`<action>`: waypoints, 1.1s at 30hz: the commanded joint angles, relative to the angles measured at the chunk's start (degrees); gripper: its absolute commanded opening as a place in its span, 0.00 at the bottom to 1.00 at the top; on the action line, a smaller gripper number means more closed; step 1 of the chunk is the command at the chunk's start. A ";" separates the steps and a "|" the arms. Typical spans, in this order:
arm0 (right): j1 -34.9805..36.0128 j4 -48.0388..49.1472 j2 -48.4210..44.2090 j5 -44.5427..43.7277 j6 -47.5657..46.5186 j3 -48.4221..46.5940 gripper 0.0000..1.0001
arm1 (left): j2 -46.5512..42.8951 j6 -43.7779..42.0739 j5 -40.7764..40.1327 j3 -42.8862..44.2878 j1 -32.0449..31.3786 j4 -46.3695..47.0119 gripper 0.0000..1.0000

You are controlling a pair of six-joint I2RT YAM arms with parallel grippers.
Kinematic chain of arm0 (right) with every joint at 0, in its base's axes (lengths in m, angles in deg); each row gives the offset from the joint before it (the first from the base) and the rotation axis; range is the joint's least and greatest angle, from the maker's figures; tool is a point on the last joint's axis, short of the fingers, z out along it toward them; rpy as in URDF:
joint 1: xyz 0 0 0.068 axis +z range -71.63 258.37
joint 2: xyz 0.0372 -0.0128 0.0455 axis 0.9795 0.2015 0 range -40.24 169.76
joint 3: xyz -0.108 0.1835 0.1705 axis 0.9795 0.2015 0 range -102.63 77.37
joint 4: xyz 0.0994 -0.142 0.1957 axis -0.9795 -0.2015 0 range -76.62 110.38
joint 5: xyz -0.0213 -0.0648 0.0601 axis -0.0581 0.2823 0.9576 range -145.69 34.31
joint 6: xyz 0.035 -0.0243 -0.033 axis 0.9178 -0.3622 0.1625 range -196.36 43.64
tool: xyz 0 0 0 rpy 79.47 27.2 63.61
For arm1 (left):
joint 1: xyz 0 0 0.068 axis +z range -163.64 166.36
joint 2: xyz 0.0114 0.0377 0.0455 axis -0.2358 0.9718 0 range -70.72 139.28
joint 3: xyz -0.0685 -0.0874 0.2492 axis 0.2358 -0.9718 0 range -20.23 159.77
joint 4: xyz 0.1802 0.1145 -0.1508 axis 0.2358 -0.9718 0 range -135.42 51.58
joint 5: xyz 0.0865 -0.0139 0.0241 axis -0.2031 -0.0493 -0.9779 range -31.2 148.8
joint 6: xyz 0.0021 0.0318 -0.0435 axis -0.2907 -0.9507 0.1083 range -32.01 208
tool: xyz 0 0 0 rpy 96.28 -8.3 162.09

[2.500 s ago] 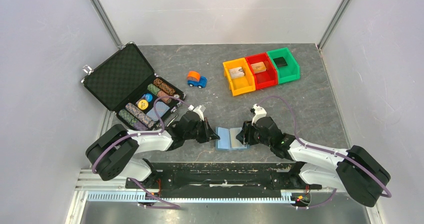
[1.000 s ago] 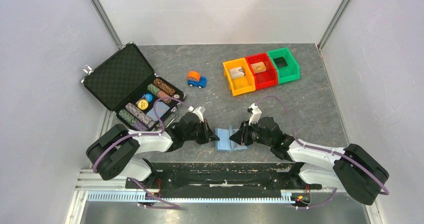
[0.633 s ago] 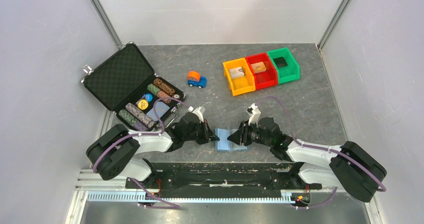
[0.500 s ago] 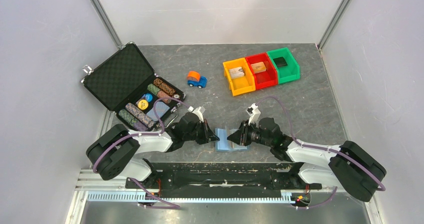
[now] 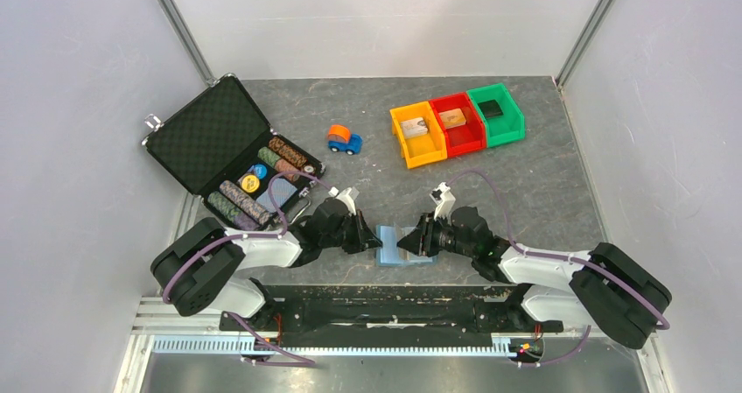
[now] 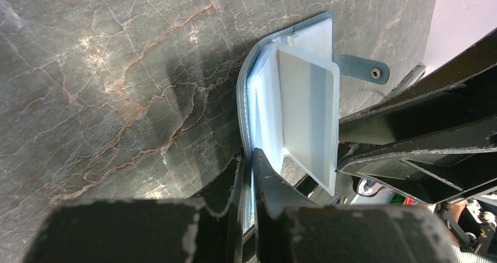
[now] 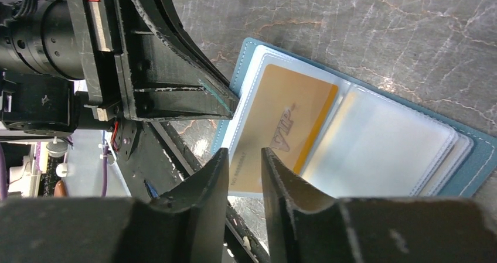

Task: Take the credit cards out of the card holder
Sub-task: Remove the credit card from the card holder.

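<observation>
two grippers, both down at the one card holder [image 7: 476, 157], which lies open at the near edge of the table [image 5: 542, 174]. left gripper [image 6: 249, 157] is nipped almost closed on the holder's cover edge. right gripper [image 7: 244, 154] has its fingers parted with a clear gap, over one gold credit card [image 7: 287, 116] marked VIP, which sits in a clear sleeve on the half by the left gripper. can't tell if either finger touches it. the other sleeves look milky, so any more cards are hidden. one closing tab [image 6: 360, 69] sticks out. further out: one toy car [image 5: 344, 138], three bins, yellow bin [image 5: 424, 152], red bin [image 5: 464, 139], green bin [image 5: 500, 129], one small item in each, and one open black case [image 5: 206, 130] of poker chips [image 5: 254, 192], rows too small to count
</observation>
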 commanded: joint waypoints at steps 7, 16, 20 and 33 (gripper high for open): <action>0.16 -1.89 0.35 -1.34 -2.00 -1.19 0.38 | -2.30 1.58 -1.03 -0.52 -0.25 -0.27 0.30; 0.15 -1.43 0.55 0.83 -2.53 -1.87 0.46 | -9.77 0.60 -5.70 0.28 -0.25 -8.16 0.47; 0.19 -2.88 0.21 -1.05 -3.25 -2.42 0.44 | -11.79 -0.68 -6.02 1.26 -0.25 -10.28 0.48; 0.14 -6.04 0.98 -3.02 -4.16 -5.39 0.43 | -3.21 -2.38 2.35 4.01 -0.25 -0.57 0.15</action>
